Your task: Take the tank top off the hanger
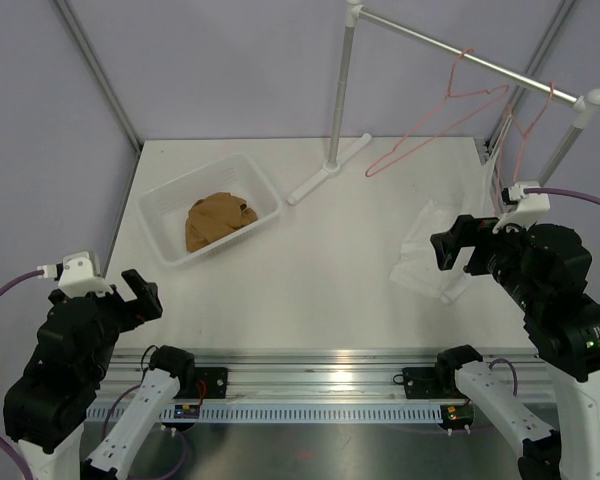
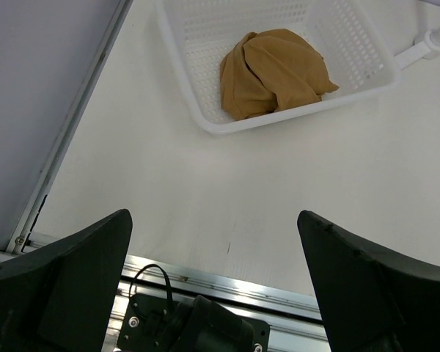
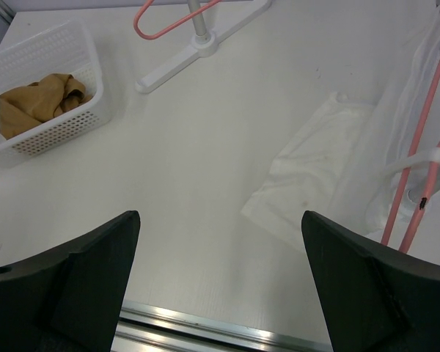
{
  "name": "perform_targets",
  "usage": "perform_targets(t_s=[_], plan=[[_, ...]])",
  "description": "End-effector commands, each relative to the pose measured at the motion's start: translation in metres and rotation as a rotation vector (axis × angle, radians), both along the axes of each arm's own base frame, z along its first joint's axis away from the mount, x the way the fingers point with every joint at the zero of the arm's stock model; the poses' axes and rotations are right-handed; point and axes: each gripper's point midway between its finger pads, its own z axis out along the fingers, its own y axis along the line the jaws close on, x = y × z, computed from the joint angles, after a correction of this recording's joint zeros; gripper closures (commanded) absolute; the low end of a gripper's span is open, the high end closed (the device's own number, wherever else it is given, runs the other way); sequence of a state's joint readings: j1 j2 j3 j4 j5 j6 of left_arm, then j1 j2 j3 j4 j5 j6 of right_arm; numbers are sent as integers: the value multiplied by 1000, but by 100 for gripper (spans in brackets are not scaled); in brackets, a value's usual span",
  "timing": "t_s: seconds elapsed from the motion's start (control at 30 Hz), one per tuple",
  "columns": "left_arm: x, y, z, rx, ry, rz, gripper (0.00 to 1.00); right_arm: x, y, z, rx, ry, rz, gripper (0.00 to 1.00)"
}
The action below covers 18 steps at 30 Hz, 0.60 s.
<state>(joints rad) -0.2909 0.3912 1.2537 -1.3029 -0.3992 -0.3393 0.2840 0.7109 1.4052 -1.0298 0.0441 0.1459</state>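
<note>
Tank top: off the hanger, bunched in a white perforated basket at far left of the counter. Counter white and matt, aluminium rail along the near edge. Pale lilac walls behind and to both sides, grey metal posts at the corners. White rack at the far side, foot on the counter, silver bar across the top. Pink hanger empty, hooked on that bar, tilted. Second pink hanger further right, white sheer garment by it and spread on the counter. Camel-brown cloth, soft folds, heaped in a lump, straps not discernible. Left pincer wide apart, holding nothing, above the near-left counter. Right pincer likewise apart and empty, near the white garment.
</note>
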Motion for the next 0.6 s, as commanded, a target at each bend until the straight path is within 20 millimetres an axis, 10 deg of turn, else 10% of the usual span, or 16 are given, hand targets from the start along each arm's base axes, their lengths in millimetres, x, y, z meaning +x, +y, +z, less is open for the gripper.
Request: perform_targets(t_s=[0.0, 0.57], plan=[[4, -7, 7, -27, -56, -36, 1, 8, 3, 7, 18, -42, -1, 0], [11, -14, 1, -41, -59, -54, 1, 15, -1, 3, -4, -20, -25, 1]])
